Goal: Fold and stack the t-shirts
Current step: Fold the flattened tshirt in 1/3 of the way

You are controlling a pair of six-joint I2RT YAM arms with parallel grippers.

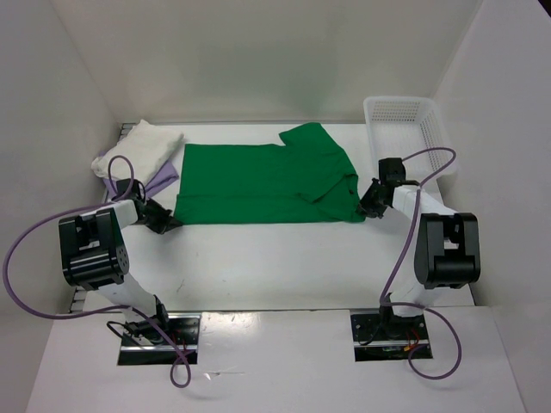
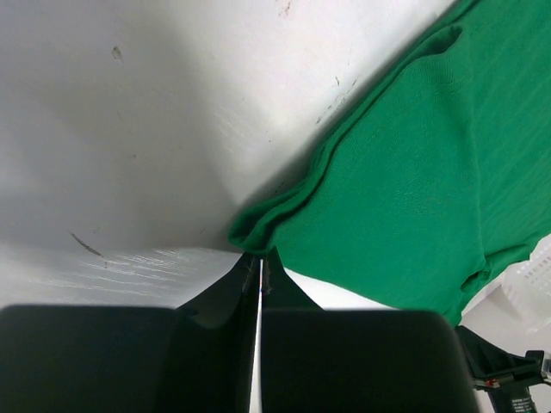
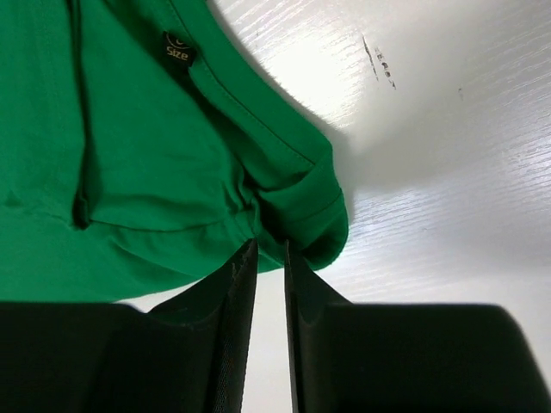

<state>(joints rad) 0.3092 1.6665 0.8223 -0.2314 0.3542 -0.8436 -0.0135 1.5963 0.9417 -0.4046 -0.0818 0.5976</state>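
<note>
Green t-shirt point(image 1: 250, 185) lies spread mid-frame, likely light and limp, so you take it by its corners: left gripper point(image 1: 175, 223) clenched on the lower-left hem corner, right gripper point(image 1: 364, 209) jaws barely apart at the lower-right fold, bite unclear.

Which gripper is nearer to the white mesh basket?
Right. The right gripper is at the right corner of the green shirt, close to the basket; the left gripper is at its left corner, far away.
</note>
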